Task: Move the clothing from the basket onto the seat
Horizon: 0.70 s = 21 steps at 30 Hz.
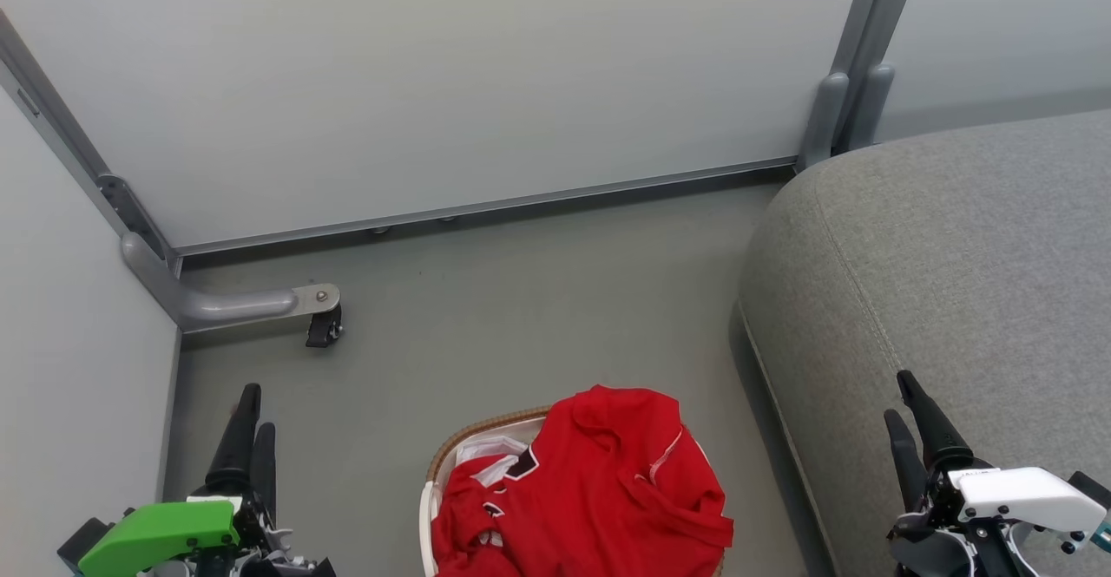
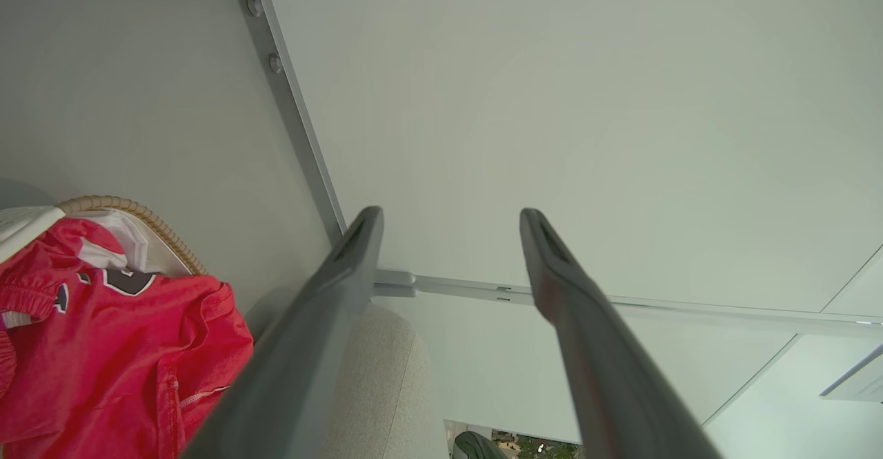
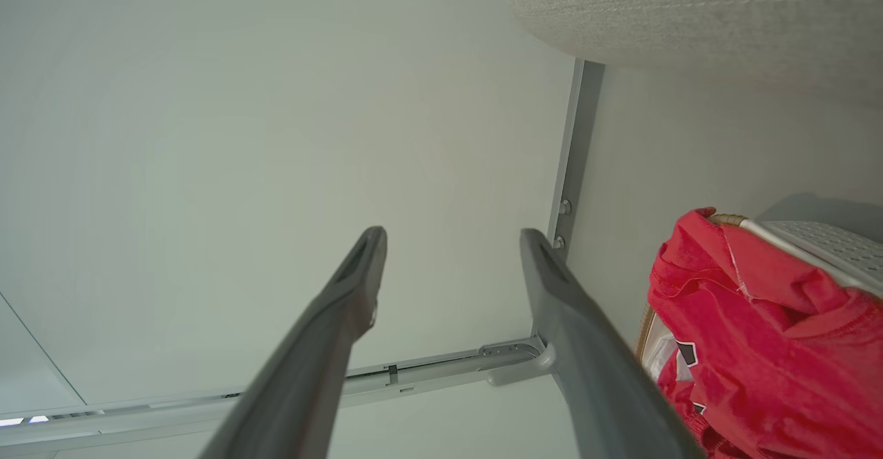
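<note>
Head view: clothing (image 1: 599, 490) is lying in the basket (image 1: 483, 429).
Left gripper (image 1: 258, 408) and right gripper (image 1: 897, 395) are flanking it, jaws released; seat (image 1: 955, 256) right.

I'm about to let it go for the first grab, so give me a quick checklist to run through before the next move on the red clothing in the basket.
1. Left claw open and empty: ok.
2. Right claw open and empty: ok.
3. Clothing heaped on top of the basket, nothing covering it: ok.
4. Seat right beside the basket, with room for a drop: ok.
5. A claw positioned over the clothing: not ok, both sit off to the sides.
6. How many garments are in the heap: cannot tell.
</note>
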Tool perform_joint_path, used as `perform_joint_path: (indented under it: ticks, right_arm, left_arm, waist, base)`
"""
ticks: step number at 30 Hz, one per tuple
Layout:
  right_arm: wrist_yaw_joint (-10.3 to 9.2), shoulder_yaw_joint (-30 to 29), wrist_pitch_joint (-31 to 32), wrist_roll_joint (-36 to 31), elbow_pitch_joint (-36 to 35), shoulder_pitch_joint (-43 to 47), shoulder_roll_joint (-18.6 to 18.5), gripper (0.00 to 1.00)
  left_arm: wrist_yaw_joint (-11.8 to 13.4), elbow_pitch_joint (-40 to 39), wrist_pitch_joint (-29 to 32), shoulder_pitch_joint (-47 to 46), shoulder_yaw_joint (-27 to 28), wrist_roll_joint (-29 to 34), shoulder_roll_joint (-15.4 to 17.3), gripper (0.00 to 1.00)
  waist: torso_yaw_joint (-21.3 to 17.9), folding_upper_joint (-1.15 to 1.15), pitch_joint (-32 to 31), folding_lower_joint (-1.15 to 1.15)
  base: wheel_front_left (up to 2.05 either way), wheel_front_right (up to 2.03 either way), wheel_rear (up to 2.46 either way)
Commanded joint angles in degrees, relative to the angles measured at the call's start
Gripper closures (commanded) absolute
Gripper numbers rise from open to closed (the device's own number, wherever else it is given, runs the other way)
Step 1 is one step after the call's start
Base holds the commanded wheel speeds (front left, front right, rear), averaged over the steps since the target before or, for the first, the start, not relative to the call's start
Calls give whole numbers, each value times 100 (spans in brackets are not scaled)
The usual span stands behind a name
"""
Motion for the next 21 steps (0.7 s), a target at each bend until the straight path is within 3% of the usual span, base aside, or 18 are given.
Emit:
perform_joint_path:
  ticks: [1, 10, 21]
  right_arm:
    - [1, 15, -86, -90, -75, -83, -42, 0]
    - [1, -46, -326, -527, -57, -106, -54, 0]
    - [2, -105, -594, -1718, -341, -109, -68, 0]
  left_arm:
    - [-2, -115, -71, -97, -69, 76, 21, 0]
    - [-4, -184, -311, -102, -270, 427, 29, 0]
    - [-7, -386, -578, -161, -337, 1602, 38, 0]
  waist:
    - [0, 0, 1, 0]
    - [2, 0, 7, 0]
    - [6, 0, 21, 0]
  base:
    - [0, 0, 0]
    - [0, 0, 0]
    - [0, 0, 0]
